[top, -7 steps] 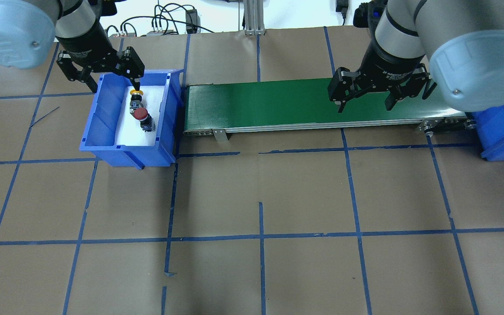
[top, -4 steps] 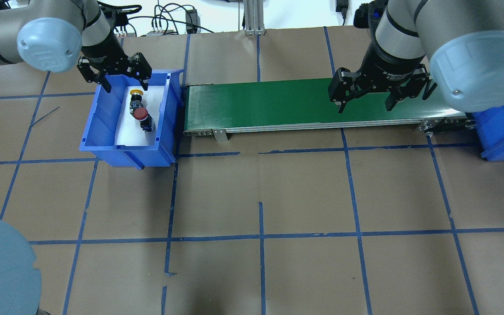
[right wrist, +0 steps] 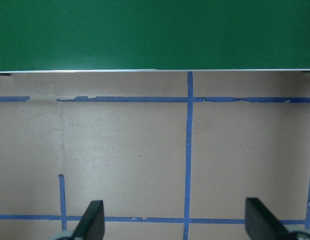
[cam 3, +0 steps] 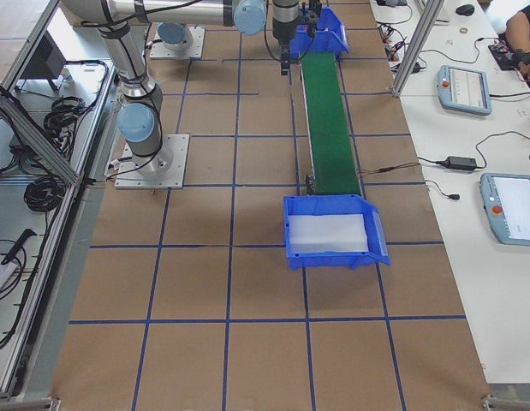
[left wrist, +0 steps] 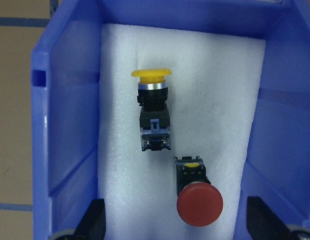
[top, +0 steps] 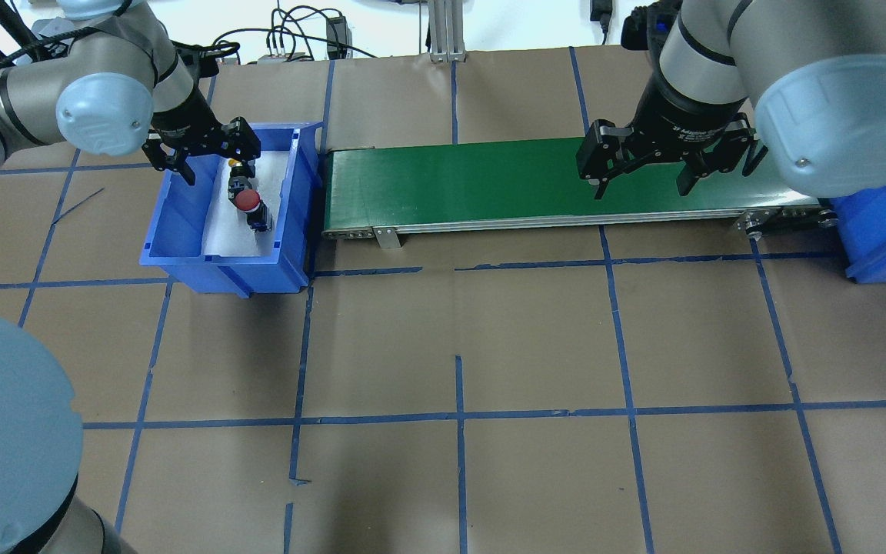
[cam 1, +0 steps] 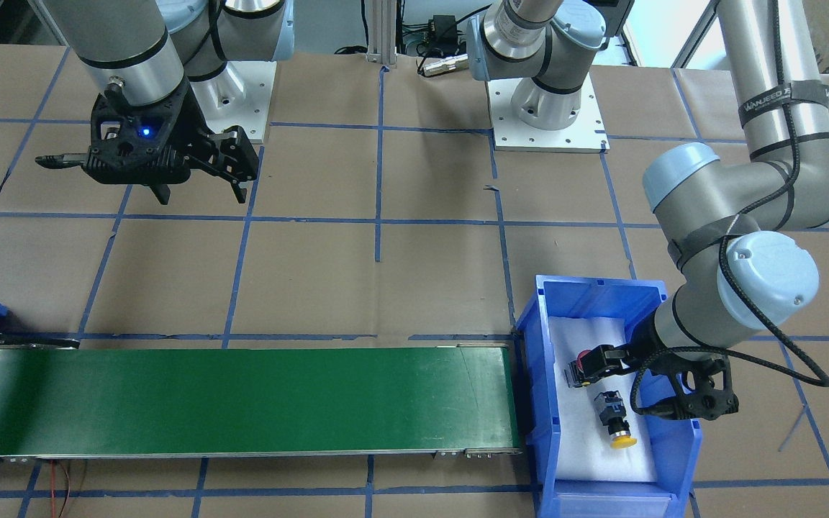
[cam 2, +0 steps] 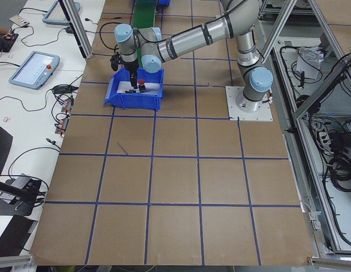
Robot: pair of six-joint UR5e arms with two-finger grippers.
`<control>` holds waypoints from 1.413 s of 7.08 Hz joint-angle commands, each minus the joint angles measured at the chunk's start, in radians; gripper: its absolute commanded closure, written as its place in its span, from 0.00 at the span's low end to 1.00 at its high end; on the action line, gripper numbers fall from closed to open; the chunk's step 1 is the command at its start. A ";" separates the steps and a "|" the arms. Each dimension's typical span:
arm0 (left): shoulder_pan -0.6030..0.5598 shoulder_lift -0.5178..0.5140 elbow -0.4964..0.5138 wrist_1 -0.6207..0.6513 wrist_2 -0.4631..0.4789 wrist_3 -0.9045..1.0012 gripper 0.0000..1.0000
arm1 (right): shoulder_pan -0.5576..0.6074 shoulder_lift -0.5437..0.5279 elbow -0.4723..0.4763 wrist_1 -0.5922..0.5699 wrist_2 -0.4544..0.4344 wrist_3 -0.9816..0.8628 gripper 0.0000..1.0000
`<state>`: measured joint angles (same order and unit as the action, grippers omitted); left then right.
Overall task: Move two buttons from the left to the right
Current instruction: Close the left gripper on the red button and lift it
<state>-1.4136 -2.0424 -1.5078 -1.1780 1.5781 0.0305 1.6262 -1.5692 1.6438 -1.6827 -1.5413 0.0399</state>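
Note:
Two buttons lie on white foam in the left blue bin (top: pixel 174 223). The yellow-capped button (left wrist: pixel 152 115) lies at the far end; the red-capped button (left wrist: pixel 200 204) lies nearer. My left gripper (top: pixel 214 165) hangs open just above them, one finger on each side, touching neither as far as I can see. In the front-facing view its near finger partly hides the red button (cam 1: pixel 582 357), while the yellow button (cam 1: pixel 612 417) shows whole. My right gripper (top: pixel 641 183) is open with nothing in it, above the table in front of the green conveyor belt (top: pixel 489 181).
The conveyor runs from the left bin to a second blue bin (top: pixel 881 238) lined with white foam (cam 3: pixel 326 233) at the right end. The left bin's walls (left wrist: pixel 64 125) stand close on both sides of the left fingers. Brown paper with blue tape lines covers the table.
The left arm has swung its elbow forward and brought its gripper down and over the bin, above the buttons. The buttons and the right arm have not moved.

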 commanded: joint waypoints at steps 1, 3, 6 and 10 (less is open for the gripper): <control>0.001 -0.039 -0.022 0.064 -0.004 -0.136 0.02 | -0.003 0.000 -0.001 0.000 0.000 0.000 0.00; 0.001 -0.041 -0.061 0.063 -0.006 -0.241 0.02 | 0.000 0.000 -0.001 0.000 0.000 0.003 0.00; 0.001 -0.032 -0.074 0.052 -0.035 -0.314 0.08 | -0.002 0.000 0.001 0.001 0.000 0.002 0.00; 0.001 -0.012 -0.071 0.011 -0.055 -0.302 0.51 | -0.002 0.000 0.001 0.000 0.000 0.002 0.00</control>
<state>-1.4128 -2.0603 -1.5798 -1.1474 1.5295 -0.2730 1.6251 -1.5689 1.6440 -1.6827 -1.5409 0.0415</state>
